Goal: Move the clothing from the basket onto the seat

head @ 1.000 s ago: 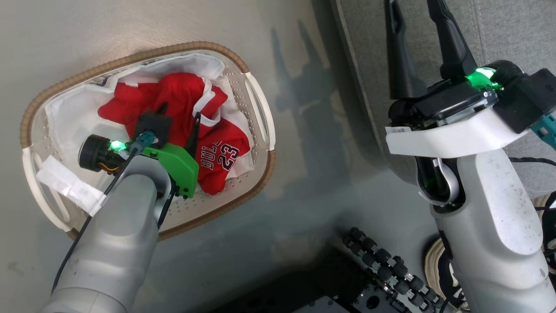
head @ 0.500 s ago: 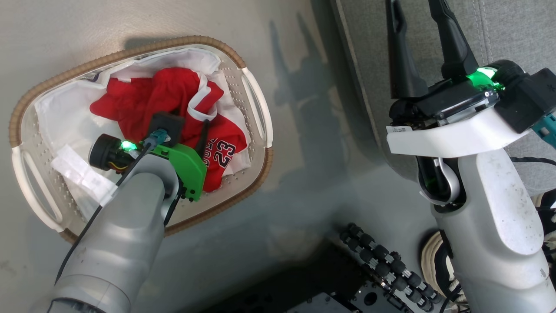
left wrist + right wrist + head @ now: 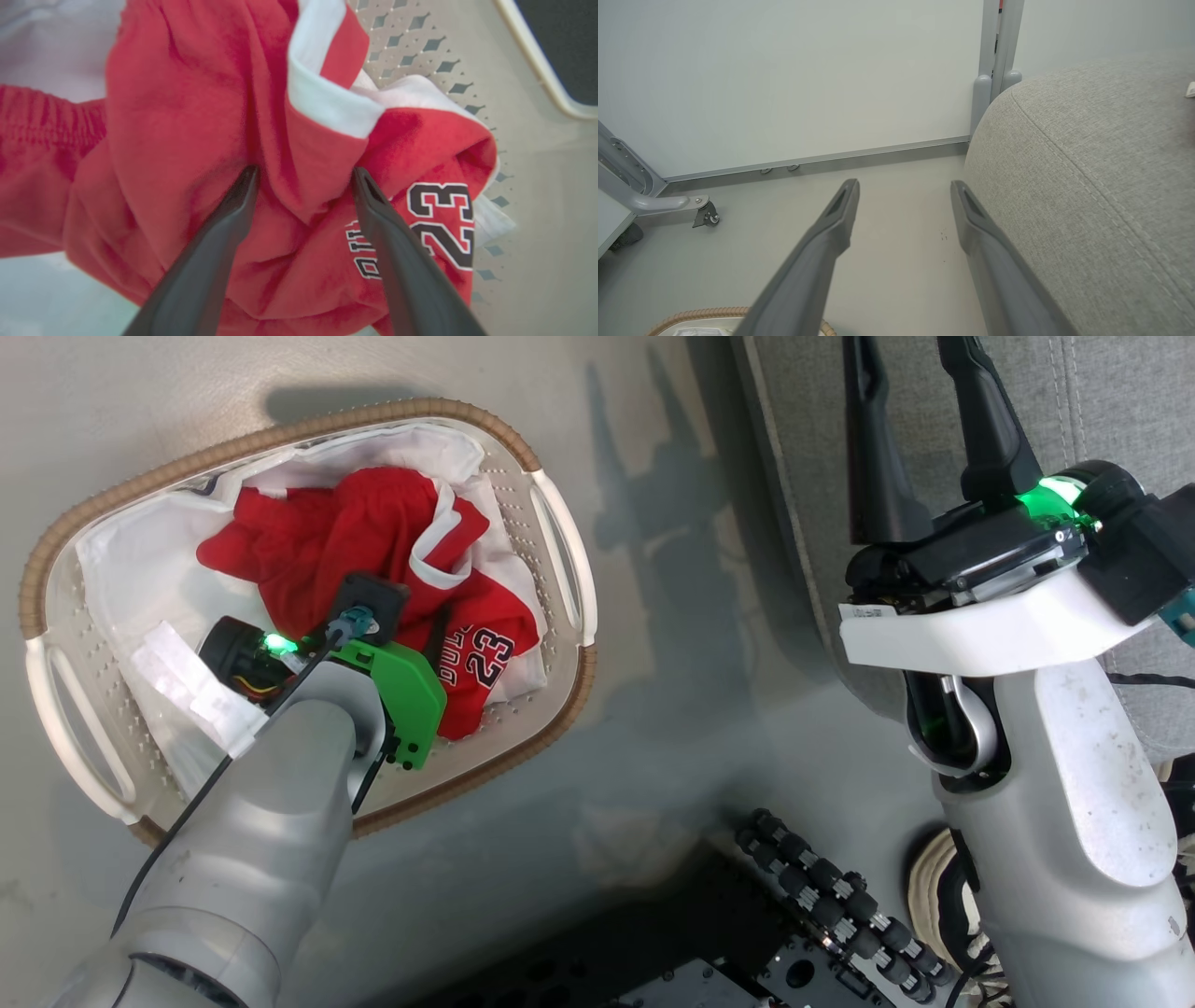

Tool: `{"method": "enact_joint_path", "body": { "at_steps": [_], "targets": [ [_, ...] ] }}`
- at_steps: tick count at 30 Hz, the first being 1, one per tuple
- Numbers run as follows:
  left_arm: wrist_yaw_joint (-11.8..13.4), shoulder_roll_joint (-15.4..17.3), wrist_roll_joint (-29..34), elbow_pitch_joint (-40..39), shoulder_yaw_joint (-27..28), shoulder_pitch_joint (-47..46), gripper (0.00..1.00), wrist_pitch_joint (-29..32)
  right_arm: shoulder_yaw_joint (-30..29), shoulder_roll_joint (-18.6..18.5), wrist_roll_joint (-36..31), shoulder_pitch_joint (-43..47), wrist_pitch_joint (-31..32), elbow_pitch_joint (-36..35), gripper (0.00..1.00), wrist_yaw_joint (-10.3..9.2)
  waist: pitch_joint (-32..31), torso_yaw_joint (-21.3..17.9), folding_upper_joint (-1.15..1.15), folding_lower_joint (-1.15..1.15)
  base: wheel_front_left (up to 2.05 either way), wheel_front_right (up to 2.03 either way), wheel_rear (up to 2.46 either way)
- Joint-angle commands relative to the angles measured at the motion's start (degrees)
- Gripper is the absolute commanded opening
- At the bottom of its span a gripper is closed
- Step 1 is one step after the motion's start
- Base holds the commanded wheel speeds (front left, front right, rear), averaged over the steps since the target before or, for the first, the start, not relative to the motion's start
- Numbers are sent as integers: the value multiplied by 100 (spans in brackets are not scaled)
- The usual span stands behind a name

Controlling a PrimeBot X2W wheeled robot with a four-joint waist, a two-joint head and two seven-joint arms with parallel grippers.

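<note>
Pickup step: left pincer (image 3: 304, 171), jaws spread, straddles a fold of the clothing (image 3: 373, 532) heaped inside the basket (image 3: 280, 425). Right pincer (image 3: 904, 186) hangs released and empty, right of the basket, as lies the seat (image 3: 1102, 411). Next, probably: clench, lift clear.

left gripper (image 3: 304, 171) mostly hidden behind its own wrist in head view, lettering on clothing (image 3: 373, 541) part-covered by a finger, right gripper (image 3: 903, 184) tips cut by head view's top edge, basket (image 3: 691, 315) clipped at right wrist view's bottom
</note>
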Motion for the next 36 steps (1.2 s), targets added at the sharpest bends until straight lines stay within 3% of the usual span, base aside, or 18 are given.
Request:
{"method": "enact_joint_path", "body": {
  "at_steps": [1,28,29,30,31,32,36],
  "targets": [
    [-13,6,-33,50,-43,-119,100,-1,-27,-16,-32,55,-6,-26,100,-8,11,6,0,0,0,0,0],
    [-13,-11,-407,159,-779,-348,100,-67,-83,-16,-112,156,-6,-248,100,-8,89,90,0,0,1,1,1],
    [-13,-13,-422,167,-794,-355,95,-45,-80,-16,-118,153,-6,-251,100,-8,86,93,0,0,0,0,0],
    [-13,-15,-461,177,-805,-365,39,-29,-75,-16,-126,149,-6,-252,100,-8,82,97,0,0,0,0,0],
    [-13,-19,-478,184,-829,-372,11,-10,-75,-16,-128,136,-6,-240,100,-8,79,99,0,0,0,0,0],
    [-13,-26,-504,186,-863,-380,0,14,-78,-16,-122,119,-6,-225,100,-8,76,103,0,0,0,0,0],
    [-13,-55,-623,173,-956,-382,0,42,-75,-16,-98,92,-6,-197,100,-8,49,108,0,0,0,0,0]
  ]
}}
